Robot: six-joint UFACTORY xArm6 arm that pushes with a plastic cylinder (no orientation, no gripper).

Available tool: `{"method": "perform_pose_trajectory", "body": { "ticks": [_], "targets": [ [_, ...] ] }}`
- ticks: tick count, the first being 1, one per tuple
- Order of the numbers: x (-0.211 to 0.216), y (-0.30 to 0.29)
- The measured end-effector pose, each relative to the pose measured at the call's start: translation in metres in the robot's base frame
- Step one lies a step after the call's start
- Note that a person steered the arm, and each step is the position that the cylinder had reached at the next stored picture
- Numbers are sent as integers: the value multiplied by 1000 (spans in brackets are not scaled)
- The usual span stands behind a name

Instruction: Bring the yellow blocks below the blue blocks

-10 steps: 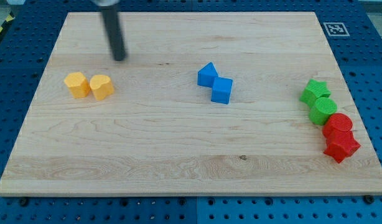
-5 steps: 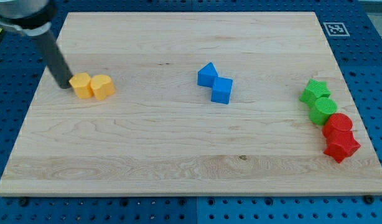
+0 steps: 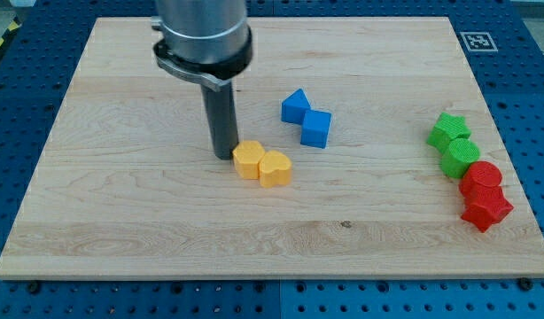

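Two yellow blocks lie side by side near the board's middle: a hexagonal one [image 3: 247, 159] and a heart-shaped one [image 3: 275, 168] touching its right side. My tip [image 3: 223, 155] rests against the left edge of the hexagonal yellow block. Two blue blocks sit touching up and to the right: a triangular one [image 3: 295, 106] and a cube-like one [image 3: 315, 128]. The yellow pair lies lower and to the left of the blue pair.
At the view's right edge of the wooden board [image 3: 121, 221] stand a green star [image 3: 448, 129], a green round block [image 3: 460, 157], a red round block [image 3: 481, 178] and a red star [image 3: 486, 209], in a touching column.
My tip swung round to the left of the yellow blocks, then pushed both far to the right and slightly down, from the board's left to near its middle.
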State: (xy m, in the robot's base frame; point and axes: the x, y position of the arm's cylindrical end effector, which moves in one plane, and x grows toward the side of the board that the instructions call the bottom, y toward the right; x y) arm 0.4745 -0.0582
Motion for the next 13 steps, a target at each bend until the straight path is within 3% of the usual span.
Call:
{"method": "perform_pose_trajectory", "body": {
  "ticks": [1, 2, 3, 4, 5, 6, 7, 8, 9, 11, 13],
  "targets": [
    [1, -20],
    [29, -30],
    [42, 4],
    [20, 63],
    [12, 78],
    [39, 40],
    [27, -4],
    [-33, -6],
    [-55, 24],
    [-11, 46],
    [7, 19]
  ]
}}
